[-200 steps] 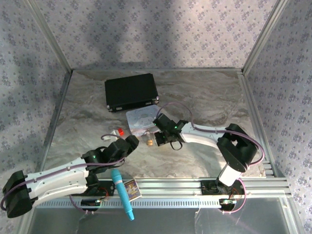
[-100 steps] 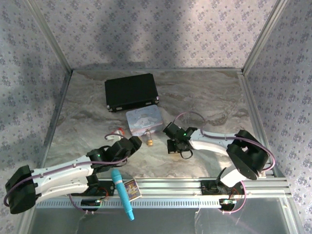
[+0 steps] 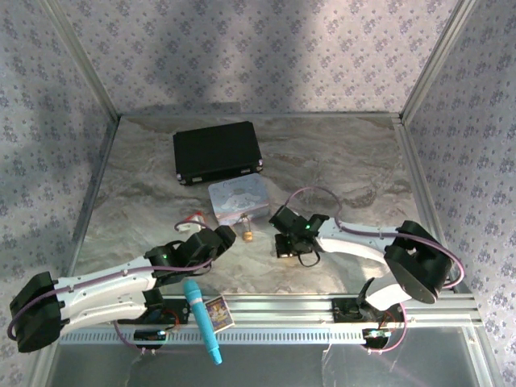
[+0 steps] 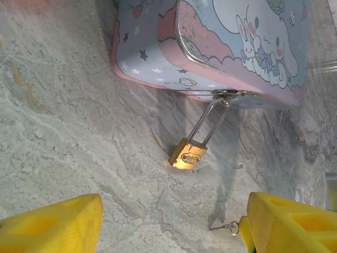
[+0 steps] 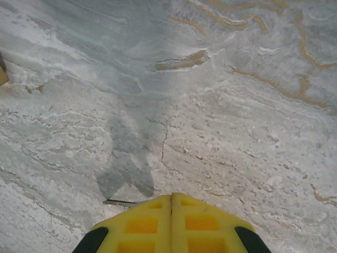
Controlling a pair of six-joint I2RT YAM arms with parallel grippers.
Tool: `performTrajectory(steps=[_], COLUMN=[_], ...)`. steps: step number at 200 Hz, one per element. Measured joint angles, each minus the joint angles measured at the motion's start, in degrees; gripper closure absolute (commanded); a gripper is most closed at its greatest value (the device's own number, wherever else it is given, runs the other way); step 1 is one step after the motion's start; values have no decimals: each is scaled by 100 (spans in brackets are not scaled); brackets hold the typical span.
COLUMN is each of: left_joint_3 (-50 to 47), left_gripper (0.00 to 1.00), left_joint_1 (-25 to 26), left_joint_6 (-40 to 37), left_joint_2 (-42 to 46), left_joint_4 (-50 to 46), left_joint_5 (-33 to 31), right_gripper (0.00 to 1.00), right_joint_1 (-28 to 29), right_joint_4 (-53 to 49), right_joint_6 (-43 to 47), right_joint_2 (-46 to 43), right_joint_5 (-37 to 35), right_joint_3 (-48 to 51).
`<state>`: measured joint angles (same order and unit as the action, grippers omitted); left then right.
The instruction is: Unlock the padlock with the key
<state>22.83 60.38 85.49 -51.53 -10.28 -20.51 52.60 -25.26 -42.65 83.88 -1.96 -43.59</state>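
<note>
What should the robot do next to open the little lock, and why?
Probably the right gripper should open and lower over the key to pinch it properly. Its fingers are pressed shut, and the key seems to lie on the table just beside their tips, not clearly held. The padlock hangs closed on the hasp of the tin, with the left gripper open near it.

The left arm (image 3: 105, 286) and right arm (image 3: 355, 242) have white links, black joints and looping lilac cables (image 3: 310, 191), with black bases at the silver rail (image 3: 282, 306). Their fingers (image 4: 47, 224) are yellow, hollow-celled blocks.
</note>
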Motion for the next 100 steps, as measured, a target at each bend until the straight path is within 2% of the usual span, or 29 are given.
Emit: performTrajectory(steps=[69, 82, 100], left_joint_3=[0, 0, 0], left_gripper=[28, 28, 28], left_joint_1=[0, 0, 0], left_joint_6=[2, 2, 0], left_joint_2=[0, 0, 0], left_joint_4=[2, 2, 2], left_joint_5=[0, 0, 0], right_gripper=[81, 74, 71], right_joint_1=[-66, -87, -116], right_joint_4=[-188, -197, -153], right_joint_6=[7, 125, 448], right_joint_2=[-164, -304, -503], right_joint_5=[114, 131, 166], right_joint_3=[33, 50, 87])
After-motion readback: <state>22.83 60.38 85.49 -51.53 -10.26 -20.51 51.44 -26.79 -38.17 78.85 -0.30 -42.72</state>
